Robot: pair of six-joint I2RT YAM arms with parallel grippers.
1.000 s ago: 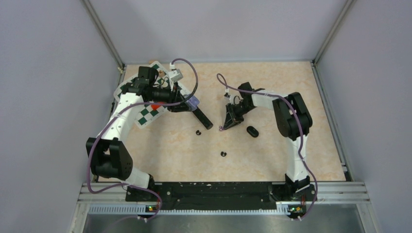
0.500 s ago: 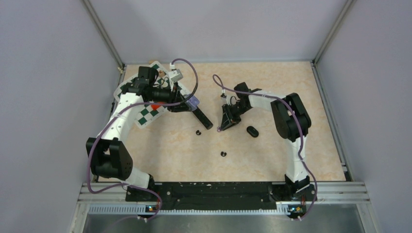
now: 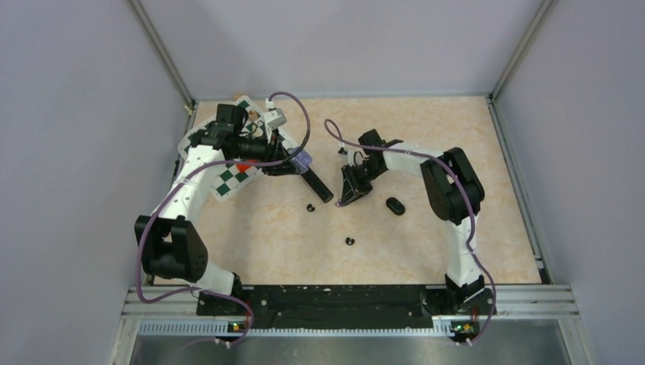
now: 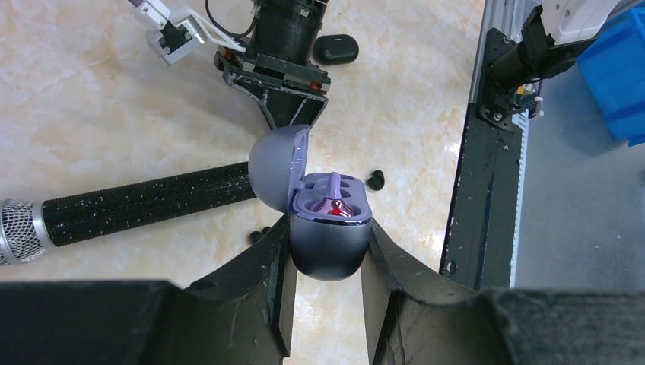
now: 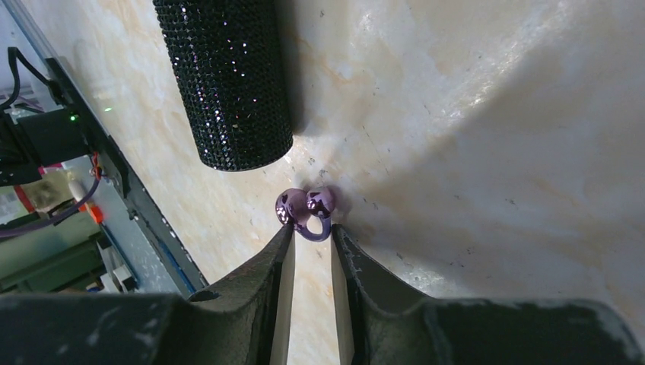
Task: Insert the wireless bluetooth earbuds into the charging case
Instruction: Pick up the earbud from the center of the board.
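Observation:
My left gripper (image 4: pixel 328 245) is shut on the pale purple charging case (image 4: pixel 329 232) and holds it above the table with its lid (image 4: pixel 275 167) open. A purple shape with a red glint sits in its wells. The case also shows in the top view (image 3: pixel 303 160). My right gripper (image 5: pixel 312 230) is shut on a pale purple earbud (image 5: pixel 306 209), low over the table by the microphone's end. In the top view the right gripper (image 3: pixel 344 199) is just right of the case. Two black earbuds (image 3: pixel 311 207) (image 3: pixel 349 242) lie on the table.
A long black glitter microphone (image 4: pixel 144 205) with a silver head (image 4: pixel 17 230) lies beside the left gripper; its butt end shows in the right wrist view (image 5: pixel 228 84). A closed black oval case (image 3: pixel 394 205) lies right of the right gripper. A checkerboard (image 3: pixel 227 181) lies far left.
My right gripper has moved left with the purple earbud, closer to the open purple case. The left arm has not moved.

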